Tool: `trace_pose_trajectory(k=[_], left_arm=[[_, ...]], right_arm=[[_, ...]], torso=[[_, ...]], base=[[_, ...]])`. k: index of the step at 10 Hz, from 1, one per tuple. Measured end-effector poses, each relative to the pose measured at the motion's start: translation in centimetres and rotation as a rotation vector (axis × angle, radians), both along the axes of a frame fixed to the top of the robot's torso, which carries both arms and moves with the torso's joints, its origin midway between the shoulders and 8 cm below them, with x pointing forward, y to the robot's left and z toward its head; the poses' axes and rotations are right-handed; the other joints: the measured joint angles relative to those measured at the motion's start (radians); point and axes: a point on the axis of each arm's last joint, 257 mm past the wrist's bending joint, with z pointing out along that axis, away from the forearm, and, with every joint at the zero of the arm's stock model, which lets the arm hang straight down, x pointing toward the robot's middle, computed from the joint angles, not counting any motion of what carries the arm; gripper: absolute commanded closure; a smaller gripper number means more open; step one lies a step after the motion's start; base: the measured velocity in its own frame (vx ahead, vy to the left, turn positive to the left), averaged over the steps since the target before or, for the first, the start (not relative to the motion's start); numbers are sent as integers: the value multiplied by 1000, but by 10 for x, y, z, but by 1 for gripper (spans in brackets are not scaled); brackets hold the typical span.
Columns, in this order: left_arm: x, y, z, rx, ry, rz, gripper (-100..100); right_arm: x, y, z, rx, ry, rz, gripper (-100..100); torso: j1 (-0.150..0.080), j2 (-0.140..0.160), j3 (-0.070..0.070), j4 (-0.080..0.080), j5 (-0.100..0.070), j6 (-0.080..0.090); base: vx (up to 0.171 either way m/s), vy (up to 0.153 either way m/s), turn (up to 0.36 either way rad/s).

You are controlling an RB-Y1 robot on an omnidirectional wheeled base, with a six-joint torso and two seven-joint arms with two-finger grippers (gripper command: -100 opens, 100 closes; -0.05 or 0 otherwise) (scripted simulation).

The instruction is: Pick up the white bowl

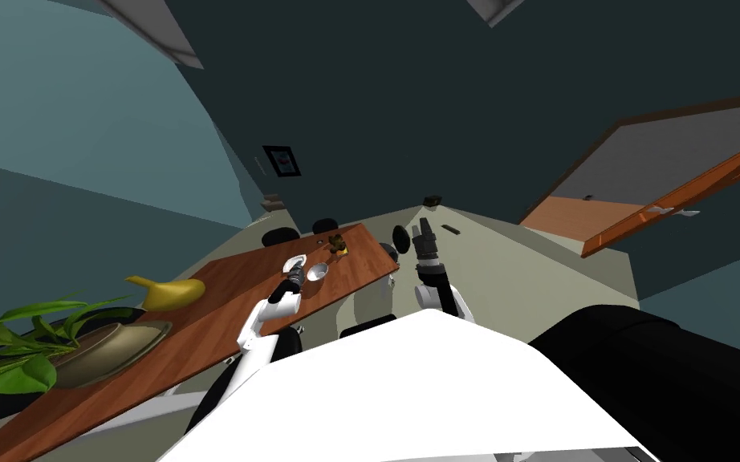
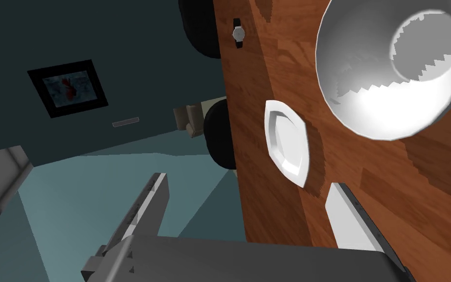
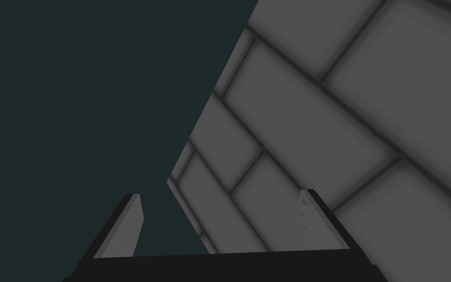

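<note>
In the head view, a long reddish-brown wooden table (image 1: 224,298) carries the white bowl (image 1: 318,271) near its far end, just beside a white plate (image 1: 294,262). The left pincer (image 1: 300,272) hangs over the table close to both. A small brown figure (image 1: 337,245) stands farther along, while a yellow banana (image 1: 166,292) and a tan dish (image 1: 111,350) lie towards the near end. The right pincer (image 1: 421,229) is raised off the table's side, well apart from the bowl. In the left wrist view, the left pincer's fingers stand apart and hold nothing, with one over the table and the other past its edge. The plate lies ahead between them, the bowl sits upright beyond the finger over the table without touching it, and a wristwatch (image 2: 238,33) lies farther on. In the right wrist view, the fingers stand apart and empty.
</note>
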Motion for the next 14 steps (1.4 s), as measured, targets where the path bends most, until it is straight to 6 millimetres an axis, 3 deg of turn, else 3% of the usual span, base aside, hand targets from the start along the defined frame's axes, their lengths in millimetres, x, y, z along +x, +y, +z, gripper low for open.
trace_pose_trajectory(k=[7, 14], left_arm=[[1, 35, -54, 3, 210, 77, -100], [-15, 67, -96, -8, 404, 150, -100]], right_arm=[[0, 0, 0, 0, 0, 0, 0], [0, 0, 0, 0, 0, 0, 0]], torso=[[0, 0, 0, 0, 0, 0], [0, -1, -1, 0, 0, 0]], base=[[-19, -9, -113], [0, -3, -84]])
